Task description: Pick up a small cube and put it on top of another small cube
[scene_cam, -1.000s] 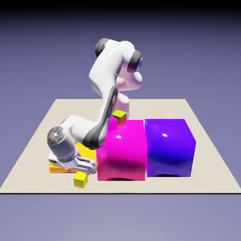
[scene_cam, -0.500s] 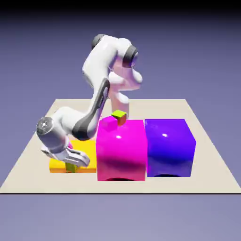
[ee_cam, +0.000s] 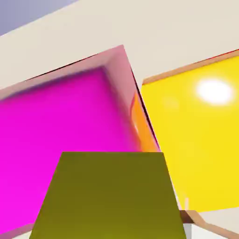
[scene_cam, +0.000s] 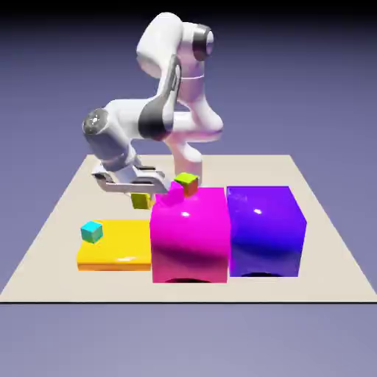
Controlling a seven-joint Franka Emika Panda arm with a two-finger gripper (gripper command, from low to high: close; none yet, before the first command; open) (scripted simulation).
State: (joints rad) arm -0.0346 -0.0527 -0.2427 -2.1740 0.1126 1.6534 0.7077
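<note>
Above the flat yellow block (scene_cam: 118, 247), just off the big magenta block's (scene_cam: 190, 234) upper corner on the exterior view's left, I have the gripper (scene_cam: 140, 193) pinching the small yellow cube (scene_cam: 140, 199), which hangs clear of every surface. From the hand view that cube (ee_cam: 107, 196) fills the bottom, with magenta and yellow faces beyond it. I judge this the carry step: the pick is done, the stacking is not. The teal cube (scene_cam: 91, 232) sits on the yellow block; the green-and-orange cube (scene_cam: 187, 182) sits on top of the magenta block. Next I must centre over one of them and lower squarely before releasing.
</note>
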